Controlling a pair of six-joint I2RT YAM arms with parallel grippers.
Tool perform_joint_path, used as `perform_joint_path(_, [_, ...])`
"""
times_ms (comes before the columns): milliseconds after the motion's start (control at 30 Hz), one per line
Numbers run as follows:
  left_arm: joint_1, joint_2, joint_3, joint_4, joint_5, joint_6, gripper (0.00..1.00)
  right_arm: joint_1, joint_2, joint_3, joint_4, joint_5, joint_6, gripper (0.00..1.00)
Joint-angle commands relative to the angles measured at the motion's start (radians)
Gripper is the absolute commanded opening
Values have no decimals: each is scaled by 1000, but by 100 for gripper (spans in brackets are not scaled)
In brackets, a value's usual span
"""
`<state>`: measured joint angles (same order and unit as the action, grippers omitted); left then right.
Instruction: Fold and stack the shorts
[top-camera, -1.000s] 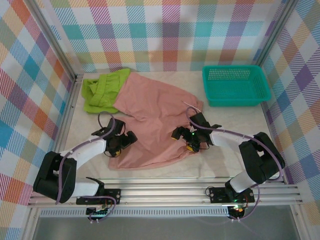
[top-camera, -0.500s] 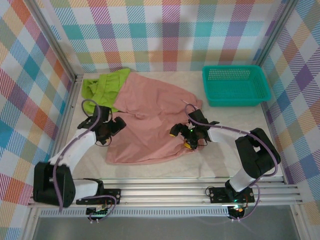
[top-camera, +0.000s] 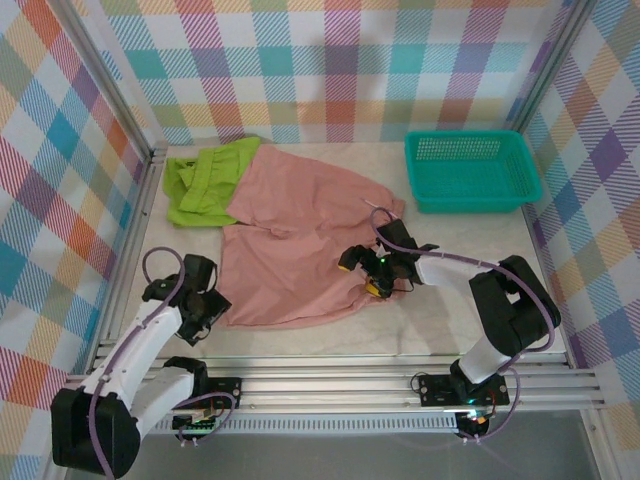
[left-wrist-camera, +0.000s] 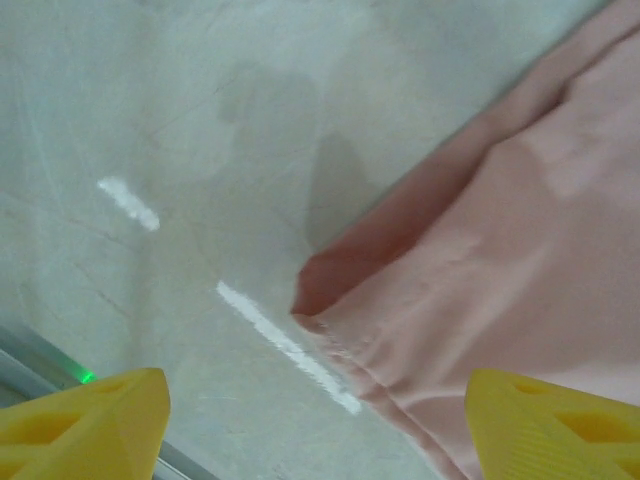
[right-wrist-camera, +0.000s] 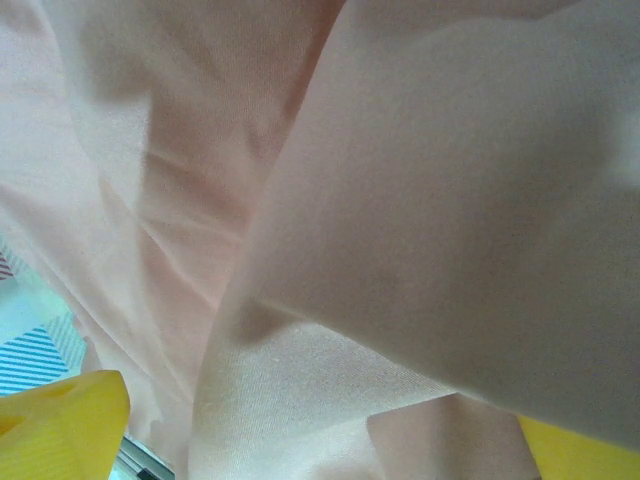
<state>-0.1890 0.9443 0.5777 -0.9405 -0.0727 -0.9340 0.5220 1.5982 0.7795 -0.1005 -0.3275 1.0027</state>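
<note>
From above, you see the dusty salmon-pink fabric shorts (top-camera: 300, 230) spread mid-surface (top-camera: 450, 320), with the lime green fabric shorts (top-camera: 205, 180) touching them at their 10 o'clock. Your left hand (top-camera: 203, 306) sits just off their 8 o'clock corner and your right hand (top-camera: 368, 278) on their 4 o'clock edge. Your left wrist view shows that hand's yellow fingers (left-wrist-camera: 85, 415) apart, the pink corner lying between them. Your right wrist view shows that hand's fingers (right-wrist-camera: 60, 420) apart too, pink cloth bunched between.

No legible txt, labels, brand marks, nos. or signs on anything pictured.
</note>
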Motion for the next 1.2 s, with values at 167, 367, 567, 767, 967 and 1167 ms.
perform_joint_path(167, [-34,107,-68,105,-23,-72,70,-5,42,-32,5,-7,7,99])
perform_joint_path(367, [-36,162,-74,198,-18,-58,59,-6,46,-35,4,-10,4,99])
perform_joint_path(567, [-36,218,-80,248,-11,-54,49,-5,49,-40,6,-11,4,99])
perform_joint_path(767, [-36,216,-71,244,-48,-45,22,-5,44,-43,2,-18,-2,99])
perform_joint_path(967, [-36,176,-32,234,-44,-33,6,-5,-71,-34,-94,22,-56,100])
perform_joint_path(1167, [-36,149,-2,209,-60,-15,0,-47,-371,-64,-387,206,-114,97])
